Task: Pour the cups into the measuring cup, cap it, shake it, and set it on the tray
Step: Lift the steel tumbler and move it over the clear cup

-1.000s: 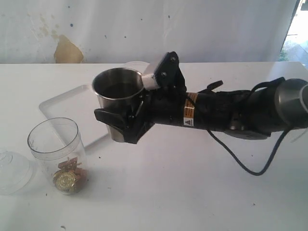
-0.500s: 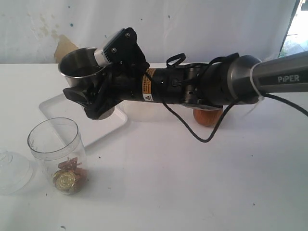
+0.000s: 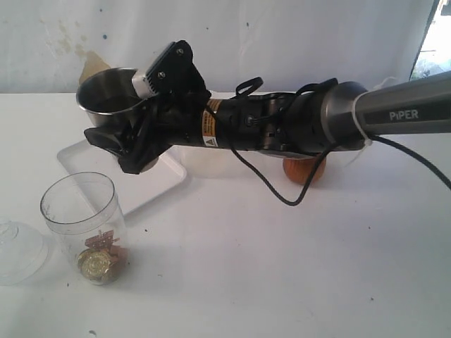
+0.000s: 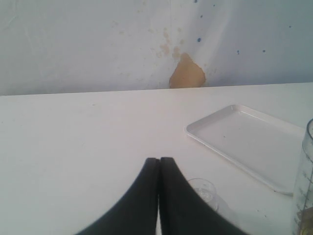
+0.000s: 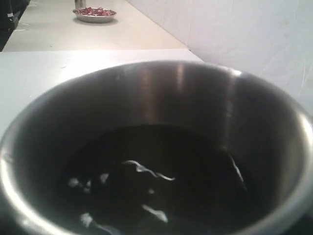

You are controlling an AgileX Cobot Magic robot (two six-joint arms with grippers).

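Note:
My right gripper (image 3: 125, 144) is shut on the steel tumbler (image 3: 106, 95), holding it nearly upright in the air above the white tray (image 3: 84, 151). The tumbler's dark inside (image 5: 156, 147) fills the right wrist view, with glints on the dark liquid in it. The clear measuring cup (image 3: 81, 218) stands uncapped in front of the tray, with gold and pink bits at its bottom. The brown wooden cup (image 3: 304, 171) peeks out from behind the right arm. My left gripper (image 4: 159, 160) is shut on nothing, well above the table near the tray (image 4: 244, 139).
A clear domed lid (image 3: 17, 250) lies left of the measuring cup and shows by the left fingers as the lid (image 4: 203, 188). The right arm (image 3: 296, 127) and its cable span the table's middle. A far bowl of red pieces (image 5: 95, 13) sits on another table.
The right arm has carried the steel tumbler left and slightly up, from the table's middle to above the tray. The wooden cup has come into sight behind the arm.

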